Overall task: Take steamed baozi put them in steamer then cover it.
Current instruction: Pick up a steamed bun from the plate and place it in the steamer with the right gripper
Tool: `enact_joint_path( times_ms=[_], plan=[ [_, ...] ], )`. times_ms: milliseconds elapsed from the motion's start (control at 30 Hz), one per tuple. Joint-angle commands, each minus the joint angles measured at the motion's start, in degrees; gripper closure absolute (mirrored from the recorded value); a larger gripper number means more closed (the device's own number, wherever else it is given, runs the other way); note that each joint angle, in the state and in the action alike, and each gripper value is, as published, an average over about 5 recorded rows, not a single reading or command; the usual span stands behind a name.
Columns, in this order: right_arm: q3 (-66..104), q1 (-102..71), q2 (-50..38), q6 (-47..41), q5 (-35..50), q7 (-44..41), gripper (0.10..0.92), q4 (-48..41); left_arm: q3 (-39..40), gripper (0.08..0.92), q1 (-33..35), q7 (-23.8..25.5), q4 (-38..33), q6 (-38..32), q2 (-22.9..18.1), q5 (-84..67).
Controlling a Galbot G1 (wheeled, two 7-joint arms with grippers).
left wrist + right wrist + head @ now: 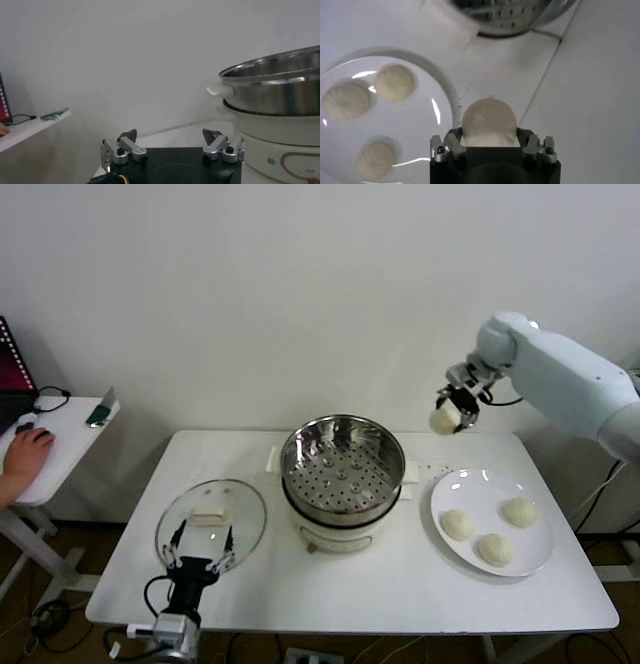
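My right gripper (447, 416) is shut on one creamy-white baozi (489, 122) and holds it high above the table, to the right of the steamer and behind the plate. Three more baozi (458, 524) lie on a white plate (450, 490) at the right. The steamer (343, 467), a shiny perforated steel basket on a white pot base, stands at the table's middle and is empty. The glass cover (211, 519) with a white handle lies flat at the left. My left gripper (199, 549) is open and empty at the cover's near edge.
A side table (60, 446) at the far left holds a person's hand (25, 454), a cable and a small green object. The white wall runs close behind the table. The steamer's white handle (218, 90) shows in the left wrist view.
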Motion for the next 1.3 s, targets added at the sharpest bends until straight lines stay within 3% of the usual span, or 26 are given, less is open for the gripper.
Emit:
enact_joint_path(
  times_ms=[33,233,733,1300],
  plan=[
    [-6.99,8.61,6.97,5.31,1.50,-0.51,0.313,10.75,-0.11,0.177,0.53,0.12,-0.10,0.02,0.00,0.05],
    [-2.48,1.52,12.84,12.30,-12.75,1.37,0.313,11.47,-0.52,0.177,1.10,0.15,-0.54,0.10,0.53,-0.04],
    [4.30,-12.67,18.60,18.34,-34.81,5.95,0.313,4.46,-1.06,0.177,2.35,0.14,-1.31,-0.06,0.69,0.01],
    [5.42,-15.29,20.45,18.51,-35.93,6.96,0.287,-1.50,-1.31,0.177,2.92,0.11,-1.56,-0.15,0.19,0.31]
  ],
)
